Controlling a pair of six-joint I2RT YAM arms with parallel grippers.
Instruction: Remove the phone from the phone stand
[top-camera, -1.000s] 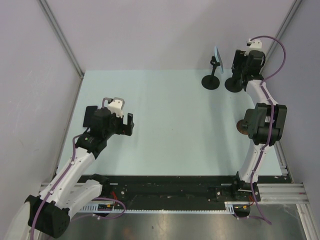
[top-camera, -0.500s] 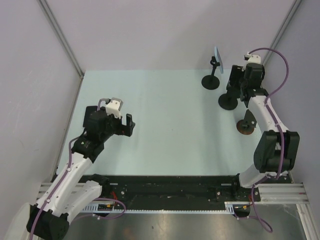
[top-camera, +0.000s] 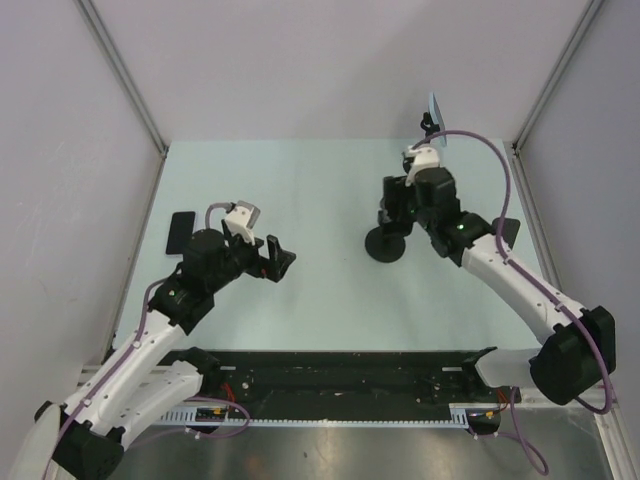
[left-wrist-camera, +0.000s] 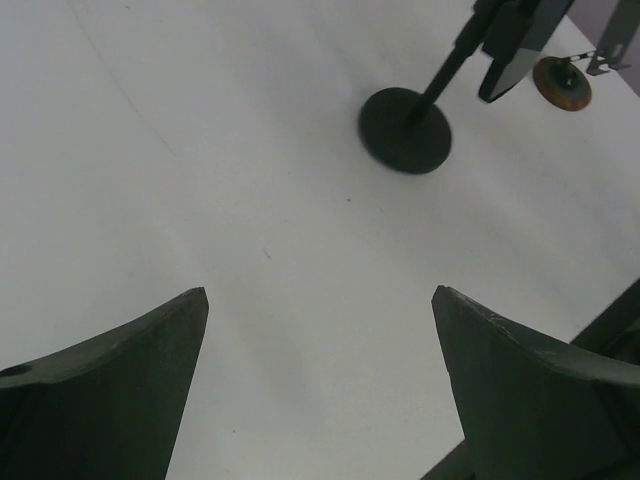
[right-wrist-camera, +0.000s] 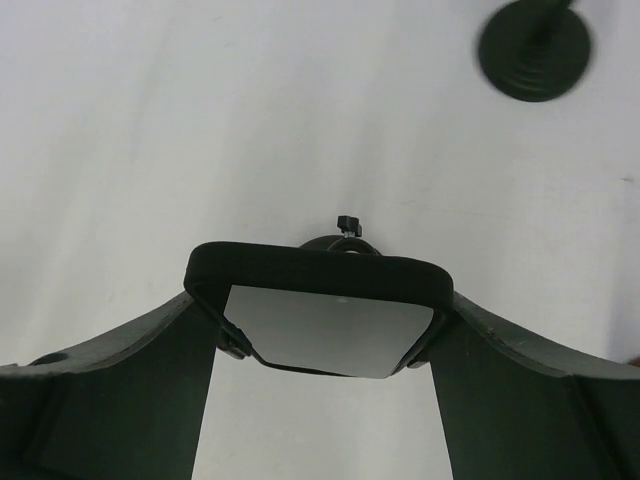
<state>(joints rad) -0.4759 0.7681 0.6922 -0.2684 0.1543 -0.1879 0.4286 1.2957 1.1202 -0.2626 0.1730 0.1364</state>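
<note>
Step in hand: moving the phone stand to the middle of the counter. Your right claw (top-camera: 398, 212) is clamped across the head of the phone stand (top-camera: 388, 243). Your left claw (left-wrist-camera: 320, 292) gapes, empty. Next: let go of the stand there. Right wrist view shows the clamp contact, which the overhead hides; left wrist view shows the stand's base on the counter (left-wrist-camera: 200, 150).
</note>
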